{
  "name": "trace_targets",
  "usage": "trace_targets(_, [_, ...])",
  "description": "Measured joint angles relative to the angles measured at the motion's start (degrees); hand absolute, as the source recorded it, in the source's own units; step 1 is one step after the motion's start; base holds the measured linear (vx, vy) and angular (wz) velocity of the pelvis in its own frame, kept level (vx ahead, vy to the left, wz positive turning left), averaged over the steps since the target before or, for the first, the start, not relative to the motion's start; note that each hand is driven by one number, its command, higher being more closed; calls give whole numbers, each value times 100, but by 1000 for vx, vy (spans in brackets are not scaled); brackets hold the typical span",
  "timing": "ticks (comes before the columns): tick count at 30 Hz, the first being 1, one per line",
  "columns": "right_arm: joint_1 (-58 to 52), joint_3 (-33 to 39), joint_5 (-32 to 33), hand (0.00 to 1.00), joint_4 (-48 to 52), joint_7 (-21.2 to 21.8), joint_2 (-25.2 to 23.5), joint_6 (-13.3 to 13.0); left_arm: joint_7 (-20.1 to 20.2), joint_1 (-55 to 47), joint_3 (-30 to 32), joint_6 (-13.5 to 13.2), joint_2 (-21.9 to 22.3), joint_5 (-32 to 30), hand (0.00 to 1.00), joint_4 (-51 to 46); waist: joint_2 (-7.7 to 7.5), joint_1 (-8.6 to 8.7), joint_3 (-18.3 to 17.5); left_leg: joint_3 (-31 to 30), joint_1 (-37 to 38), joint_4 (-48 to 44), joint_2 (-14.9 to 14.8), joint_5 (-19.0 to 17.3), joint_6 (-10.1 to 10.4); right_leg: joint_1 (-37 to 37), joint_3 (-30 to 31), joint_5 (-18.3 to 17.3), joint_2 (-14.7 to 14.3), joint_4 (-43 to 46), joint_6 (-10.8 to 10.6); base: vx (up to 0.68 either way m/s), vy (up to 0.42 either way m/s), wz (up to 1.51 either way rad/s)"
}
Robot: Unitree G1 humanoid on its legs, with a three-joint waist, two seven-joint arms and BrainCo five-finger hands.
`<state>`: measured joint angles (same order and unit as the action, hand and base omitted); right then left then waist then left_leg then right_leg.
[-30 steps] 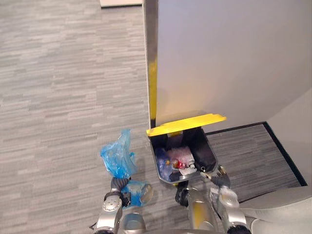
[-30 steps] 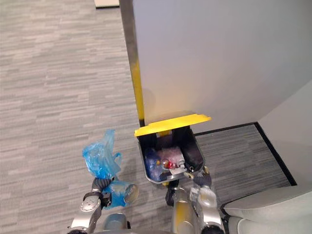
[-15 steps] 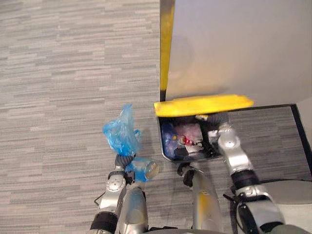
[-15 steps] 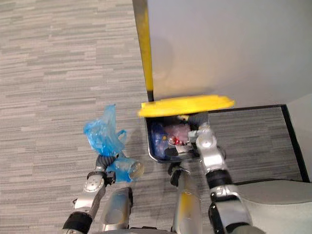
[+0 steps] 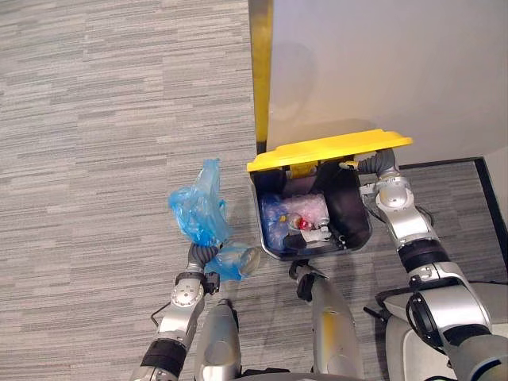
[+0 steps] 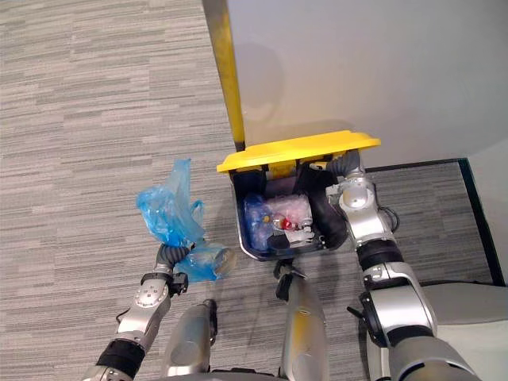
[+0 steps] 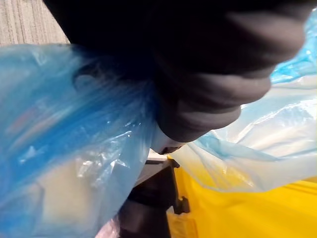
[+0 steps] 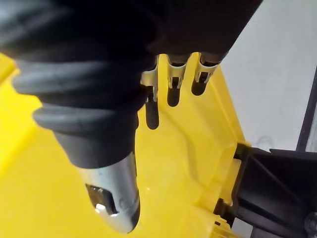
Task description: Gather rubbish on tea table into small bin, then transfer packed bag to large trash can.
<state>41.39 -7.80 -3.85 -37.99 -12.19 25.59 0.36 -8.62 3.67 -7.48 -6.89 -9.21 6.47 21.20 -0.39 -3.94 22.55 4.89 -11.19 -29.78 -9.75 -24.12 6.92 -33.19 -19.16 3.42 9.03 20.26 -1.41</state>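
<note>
Yellow lid [image 5: 329, 149] leans on the right hand [image 5: 382, 163], fingers straight; left hand [image 5: 204, 259] clutches the blue bag [image 5: 194, 216] left of the bin [image 5: 354, 226], over open carpet [image 5: 95, 159].

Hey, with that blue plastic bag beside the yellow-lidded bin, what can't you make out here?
Contents of the crumpled blue plastic bag at the left hand: film hides them in both eye views; the hand's dark cover blocks the left wrist view.
Rubbish inside the dark bin: too small to identify, eye views.
Right hand: partly under the yellow lid, eye views.
</note>
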Motion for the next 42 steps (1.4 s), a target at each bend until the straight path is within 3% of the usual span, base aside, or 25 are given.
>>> trace_targets(7, [439, -257, 155, 0, -402, 13, 141, 2, 111, 185, -619, -106, 7, 119, 100, -843, 196, 10, 101, -16, 141, 126, 6, 57, -5, 309, -43, 265, -101, -466, 3, -58, -26, 1])
trace_targets(22, [1139, -679, 407, 0, -1041, 127, 52, 0, 87, 1543, -1902, -132, 312, 192, 100, -1431, 218, 253, 112, 78, 240, 175, 69, 120, 31, 405, 33, 381, -134, -691, 98, -26, -18, -4])
trace_targets(31, [2119, -829, 754, 0, -1083, 100, 89, 3, -55, 3183, -1986, -80, 465, 181, 100, 132, 290, 464, 444, 26, -252, -112, 56, 94, 18, 231, -6, 642, -191, -1063, 52, -12, -12, 2])
trace_targets(42, [2383, -853, 1120, 0, -108, -36, -97, 3, -148, 4419, -1880, 225, 506, -88, 100, 1865, 232, 493, 758, 59, -1364, -817, -186, -96, 121, -730, 23, 716, -307, -851, 122, 7, -38, -6])
